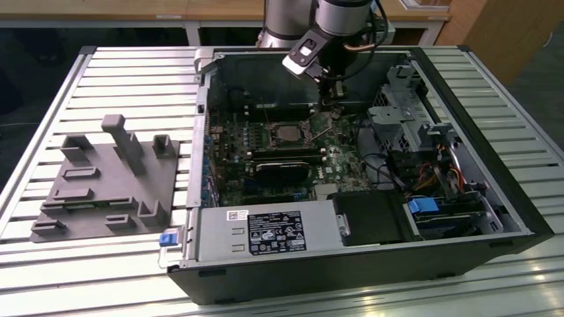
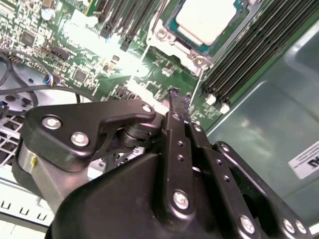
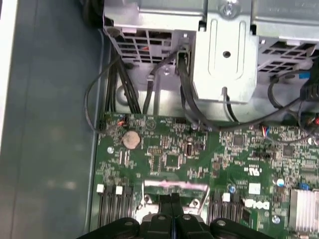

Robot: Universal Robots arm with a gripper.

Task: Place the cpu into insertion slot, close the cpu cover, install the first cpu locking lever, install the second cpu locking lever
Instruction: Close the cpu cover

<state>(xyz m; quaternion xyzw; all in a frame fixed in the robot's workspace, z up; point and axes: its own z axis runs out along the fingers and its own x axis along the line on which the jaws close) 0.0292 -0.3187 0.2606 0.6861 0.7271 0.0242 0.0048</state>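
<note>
The tool (image 3: 172,198), fingers together, hangs near the chip (image 2: 204,20); a bump could scratch the green board (image 3: 199,164).

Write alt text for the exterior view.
A robot arm's black gripper reaches into an open black computer case, over the green circuit board to the exterior view's right of the silvery-grey square cpu. A grey moulded tray lies beside the case on a slatted metal table.
</note>
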